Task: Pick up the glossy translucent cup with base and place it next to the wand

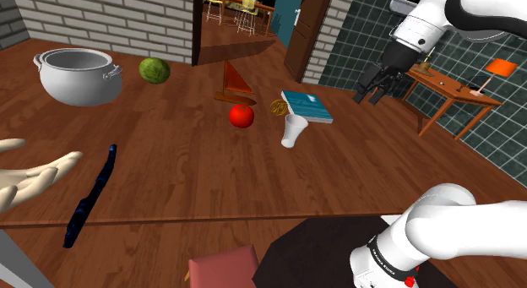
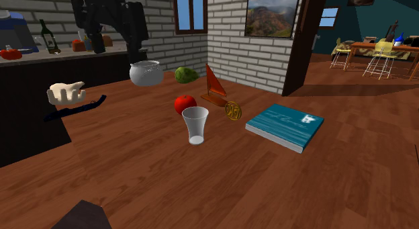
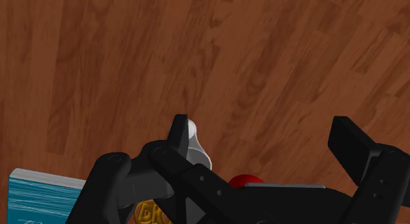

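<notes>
The translucent white cup (image 1: 293,130) (image 2: 195,125) stands upright on the wooden floor-like surface, beside a red apple (image 1: 241,116). The wand (image 1: 91,196) (image 2: 75,108), a long dark blue-black stick, lies far off toward the shoulder view's left. My gripper (image 1: 372,94) hangs well above the surface, to the right of the cup in the shoulder view. In the wrist view the gripper (image 3: 263,140) is open with nothing between its fingers. The cup (image 3: 197,147) peeks out behind one finger (image 3: 179,134).
A teal book (image 1: 306,106) and a gold coin (image 1: 277,106) lie just behind the cup. A brown sail-shaped piece (image 1: 235,84), a green melon (image 1: 154,70) and a grey pot (image 1: 78,75) stand farther back. A cream hand-shaped object (image 1: 25,181) rests left of the wand.
</notes>
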Controlling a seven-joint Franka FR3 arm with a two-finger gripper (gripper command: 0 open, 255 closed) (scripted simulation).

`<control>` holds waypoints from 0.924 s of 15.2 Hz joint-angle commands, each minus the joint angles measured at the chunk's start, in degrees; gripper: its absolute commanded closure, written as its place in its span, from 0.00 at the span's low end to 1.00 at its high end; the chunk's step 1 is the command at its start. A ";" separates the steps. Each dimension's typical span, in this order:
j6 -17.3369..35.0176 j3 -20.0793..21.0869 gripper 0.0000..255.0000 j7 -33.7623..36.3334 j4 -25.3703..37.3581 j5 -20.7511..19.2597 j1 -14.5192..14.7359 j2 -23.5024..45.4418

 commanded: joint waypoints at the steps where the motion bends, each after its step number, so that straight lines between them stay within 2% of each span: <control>1: 0.00 0.00 0.00 0.00 0.00 0.00 0.00 0.00; 8: 12.45 -4.10 0.00 -3.81 -3.61 0.18 -0.78 8.74; 14: 22.35 -7.78 0.00 -7.68 -3.66 1.90 -0.75 18.74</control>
